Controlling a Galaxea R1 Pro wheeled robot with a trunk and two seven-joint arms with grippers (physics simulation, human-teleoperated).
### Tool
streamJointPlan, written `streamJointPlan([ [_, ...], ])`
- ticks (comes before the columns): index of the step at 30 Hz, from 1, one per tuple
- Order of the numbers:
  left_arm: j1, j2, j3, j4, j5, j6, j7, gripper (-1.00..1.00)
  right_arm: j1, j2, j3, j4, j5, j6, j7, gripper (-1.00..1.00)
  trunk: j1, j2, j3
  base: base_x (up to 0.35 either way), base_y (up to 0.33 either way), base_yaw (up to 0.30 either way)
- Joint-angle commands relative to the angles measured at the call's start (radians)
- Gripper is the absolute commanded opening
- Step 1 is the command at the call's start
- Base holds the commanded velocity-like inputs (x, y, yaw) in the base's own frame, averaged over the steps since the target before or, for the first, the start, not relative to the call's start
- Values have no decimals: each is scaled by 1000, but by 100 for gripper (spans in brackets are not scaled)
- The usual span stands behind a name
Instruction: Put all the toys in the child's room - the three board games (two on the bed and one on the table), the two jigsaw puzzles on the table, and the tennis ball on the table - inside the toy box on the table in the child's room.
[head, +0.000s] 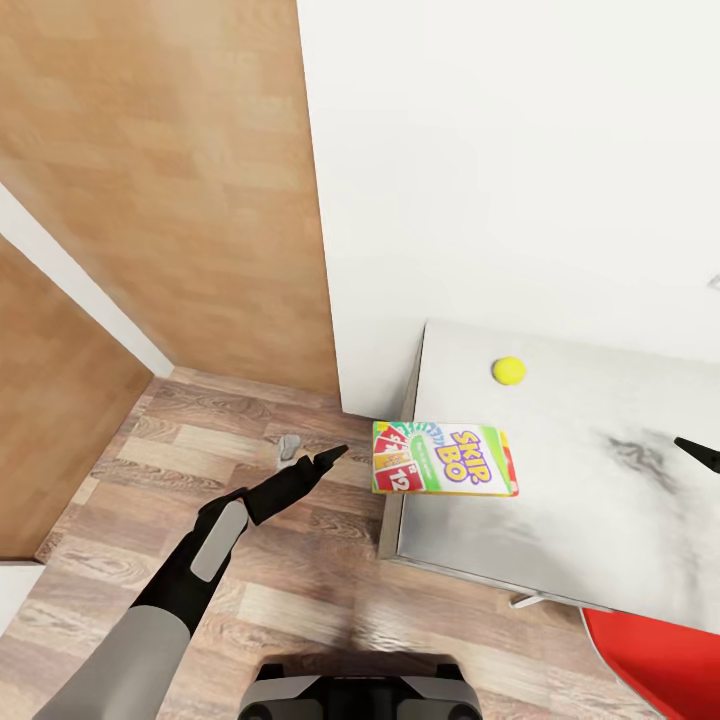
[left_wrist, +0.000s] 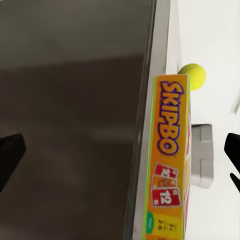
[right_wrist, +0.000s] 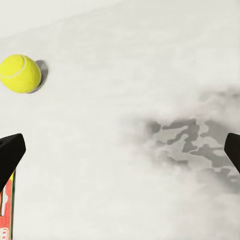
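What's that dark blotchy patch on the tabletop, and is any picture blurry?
In the head view the blotch looks like a patchy rendered shadow on the table; the right wrist view shows it with jagged edges, plus a soft shadow beside the tennis ball. In the left wrist view the SKIP BO box is slightly soft.

Long light grey table top (head: 600, 520): smooth, matt, with mottled darker smudge. Dark grey table side: smooth, faint sheen in left wrist view. Flat printed SKIP BO card box (head: 444, 459): smooth, glossy print. Small yellow-green tennis ball (head: 509, 371): matt, felt-like. Brown plank floor (head: 300, 580): wood grain. Tall wardrobe doors (head: 150, 180): pale wood, matt. White wall (head: 520, 150): plain, matt. Red chair seat (head: 665, 665): smooth plastic look.
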Motion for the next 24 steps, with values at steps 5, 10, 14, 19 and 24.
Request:
streamJointPlan([
  [5, 0, 0, 0, 0, 8, 8, 1, 100, -1, -1, -2, 0, 2, 6, 5, 100, 1, -2, -1, 0, 0, -43],
  [10, 0, 0, 0, 0, 8, 9, 1, 100, -1, -1, -2, 0, 2, 6, 5, 100, 1, -2, -1, 0, 0, -108],
  [14, 0, 0, 0, 0, 8, 9, 1, 100, -1, -1, -2, 0, 2, 6, 5, 100, 1, -2, -1, 0, 0, -168],
  [19, 0, -1, -1, 0, 8, 9, 1, 100, 0, -1, -2, 0, 2, 6, 8, 100, 1, -2, -1, 0, 0, -102],
  [24, 0, -1, -1, 0, 8, 9, 1, 100, 1, 0, -2, 0, 2, 6, 11, 100, 1, -2, -1, 0, 0, -52],
])
